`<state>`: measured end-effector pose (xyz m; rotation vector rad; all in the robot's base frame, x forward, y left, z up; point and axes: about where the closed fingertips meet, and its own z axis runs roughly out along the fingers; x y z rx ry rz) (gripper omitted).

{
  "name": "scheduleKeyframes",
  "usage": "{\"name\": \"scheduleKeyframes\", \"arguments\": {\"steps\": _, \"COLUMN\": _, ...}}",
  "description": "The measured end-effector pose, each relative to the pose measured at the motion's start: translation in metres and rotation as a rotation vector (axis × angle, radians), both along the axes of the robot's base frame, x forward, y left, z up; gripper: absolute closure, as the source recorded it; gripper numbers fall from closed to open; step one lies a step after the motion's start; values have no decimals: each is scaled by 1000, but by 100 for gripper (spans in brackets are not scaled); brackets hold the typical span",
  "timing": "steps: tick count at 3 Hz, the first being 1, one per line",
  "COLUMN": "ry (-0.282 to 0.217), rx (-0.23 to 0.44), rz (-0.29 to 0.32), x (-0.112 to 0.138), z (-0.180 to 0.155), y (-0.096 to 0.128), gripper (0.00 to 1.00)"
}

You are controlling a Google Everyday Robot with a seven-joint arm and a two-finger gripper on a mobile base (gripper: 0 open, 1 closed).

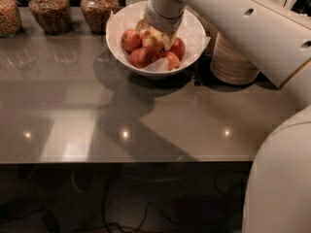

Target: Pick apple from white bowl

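The white bowl (116, 45), lined with crinkled white paper, stands at the back middle of the grey table (146, 115). It holds several apples. The pale yellowish-pink apple (150, 39) lies near the bowl's middle, among deeper red apples (130, 39). My gripper (156, 33) reaches down into the bowl from the upper right and sits right on the pale apple, covering its top. The wrist hides the back part of the bowl.
A stack of beige disposable bowls (235, 59) stands right of the white bowl, partly under my arm (243, 23). Three glass jars of grain (48, 11) line the back left. The table's front edge runs low across the view. My body (282, 178) fills the lower right.
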<state>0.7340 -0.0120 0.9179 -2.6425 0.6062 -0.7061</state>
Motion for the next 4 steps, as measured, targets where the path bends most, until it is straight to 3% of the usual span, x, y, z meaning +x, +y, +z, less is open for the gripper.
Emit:
{"name": "scheduleKeyframes", "arguments": {"steps": 1, "ry": 7, "rx": -1, "rz": -2, "x": 1, "z": -1, "y": 1, "gripper": 40}}
{"name": "scheduleKeyframes", "arguments": {"steps": 4, "ry": 19, "rx": -26, "rz": 9, "x": 0, "z": -1, "y": 8, "gripper": 100}}
